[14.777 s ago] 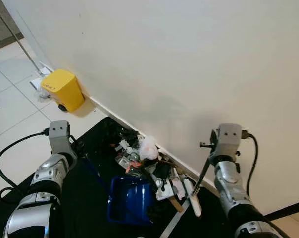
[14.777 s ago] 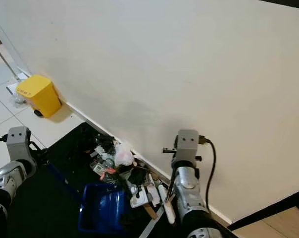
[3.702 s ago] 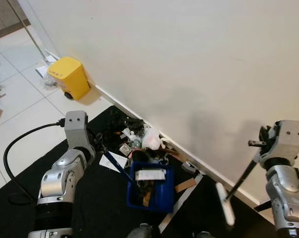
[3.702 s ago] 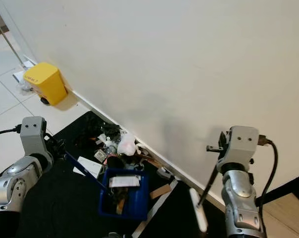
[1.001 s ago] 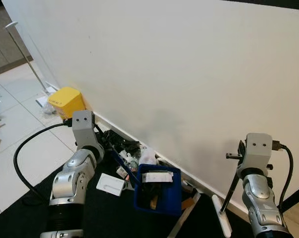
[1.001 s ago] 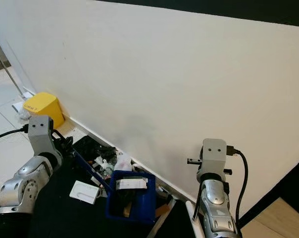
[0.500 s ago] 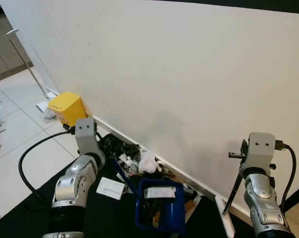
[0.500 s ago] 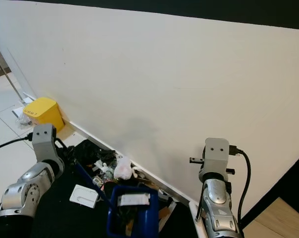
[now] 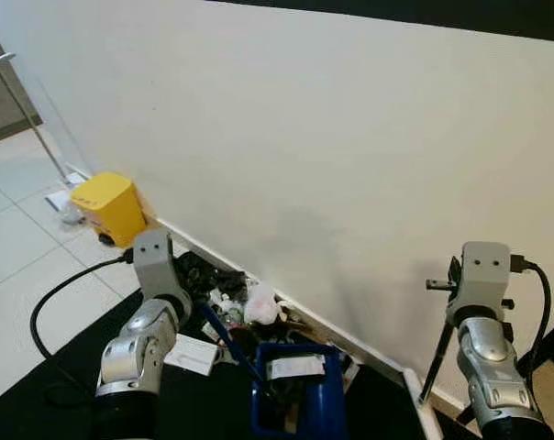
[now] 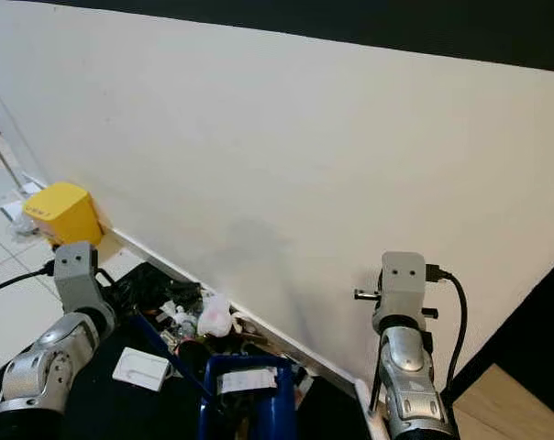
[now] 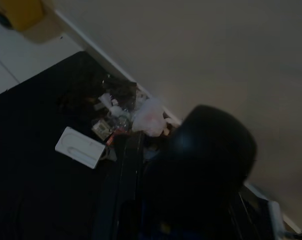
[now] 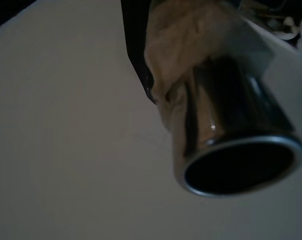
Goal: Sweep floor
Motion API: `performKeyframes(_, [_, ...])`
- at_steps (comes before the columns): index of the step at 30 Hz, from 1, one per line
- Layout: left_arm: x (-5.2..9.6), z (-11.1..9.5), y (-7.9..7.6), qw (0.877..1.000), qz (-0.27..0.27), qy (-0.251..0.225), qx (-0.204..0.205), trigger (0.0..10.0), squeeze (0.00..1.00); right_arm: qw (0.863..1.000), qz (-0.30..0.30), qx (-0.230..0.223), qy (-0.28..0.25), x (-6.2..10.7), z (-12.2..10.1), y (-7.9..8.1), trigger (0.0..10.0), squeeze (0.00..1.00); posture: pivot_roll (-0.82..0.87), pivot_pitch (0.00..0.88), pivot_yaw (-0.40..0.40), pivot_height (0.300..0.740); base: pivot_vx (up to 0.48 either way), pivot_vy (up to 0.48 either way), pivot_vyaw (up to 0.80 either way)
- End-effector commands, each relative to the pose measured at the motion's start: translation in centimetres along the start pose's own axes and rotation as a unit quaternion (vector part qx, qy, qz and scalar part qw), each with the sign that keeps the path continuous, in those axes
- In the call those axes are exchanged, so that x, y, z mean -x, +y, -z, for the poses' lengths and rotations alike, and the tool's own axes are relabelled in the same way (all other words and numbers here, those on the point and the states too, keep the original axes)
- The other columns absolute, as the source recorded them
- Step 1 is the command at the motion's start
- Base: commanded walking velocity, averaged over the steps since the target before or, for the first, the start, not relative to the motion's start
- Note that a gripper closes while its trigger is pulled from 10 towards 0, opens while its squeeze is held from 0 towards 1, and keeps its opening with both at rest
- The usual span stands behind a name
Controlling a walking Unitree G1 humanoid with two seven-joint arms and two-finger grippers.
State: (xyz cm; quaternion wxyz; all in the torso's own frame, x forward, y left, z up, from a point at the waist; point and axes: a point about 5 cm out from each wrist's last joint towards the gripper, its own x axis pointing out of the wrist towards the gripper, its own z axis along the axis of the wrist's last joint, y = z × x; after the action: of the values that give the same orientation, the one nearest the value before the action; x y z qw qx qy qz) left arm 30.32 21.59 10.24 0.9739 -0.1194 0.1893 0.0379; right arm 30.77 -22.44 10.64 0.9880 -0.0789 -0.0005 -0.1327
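Blue plastic dustpan [image 9: 296, 396] low on the black floor mat [image 9: 66, 390], carried on its long blue handle [image 9: 229, 342] from the left gripper [image 9: 171, 280]; whether those fingers clamp the handle, cannot tell. Holds a white card and dark scraps. Just beyond its far rim, a heap of litter [image 9: 229, 291] with a crumpled white bag [image 9: 259, 302] against the white skirting [image 9: 350, 339]. Beside the handle, a flat white packet [image 9: 193, 354]. Well off along the wall, a yellow plastic bin [image 9: 110, 207] on pale tiles. Right gripper [image 12: 156, 60] closed around a shiny metal broom pole [image 12: 226, 130], white broom head [image 9: 422, 408] just right of the dustpan.
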Motion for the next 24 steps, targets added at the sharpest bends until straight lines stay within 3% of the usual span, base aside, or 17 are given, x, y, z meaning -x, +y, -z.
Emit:
performKeyframes(1, [0.4,-0.9,0.2,1.000,-0.001,-0.027,0.008,10.0,0.00,1.000,0.007,0.004,-0.022,-0.3,-0.7,-0.5,10.0,0.00,-0.06,0.034,-0.003,0.740,0.000,0.000,0.00])
performKeyframes(4, [0.5,-0.8,0.4,1.000,-0.002,-0.025,0.009,10.0,0.00,1.000,0.012,-0.002,-0.022,-0.3,-0.6,-0.6,10.0,0.00,-0.06,0.034,-0.003,0.740,0.000,0.000,0.00])
performKeyframes(7, [0.5,-1.0,0.4,1.000,-0.001,-0.023,0.010,10.0,0.00,0.999,0.028,-0.044,-0.009,-0.1,0.0,-0.6,10.0,0.00,-0.05,0.039,0.016,0.740,0.000,0.000,0.00])
performKeyframes(19, [0.4,-1.7,0.7,1.000,0.004,-0.021,0.008,10.0,0.00,0.996,0.049,-0.069,-0.007,0.4,0.8,-1.2,10.0,0.00,-0.04,0.041,0.038,0.740,0.000,0.000,0.00])
performKeyframes(24, [0.6,-1.9,1.0,1.000,0.007,-0.017,0.002,10.0,0.00,0.991,0.067,-0.117,-0.004,0.5,1.0,-1.6,10.0,0.00,-0.04,0.047,0.044,0.740,0.000,0.000,0.00])
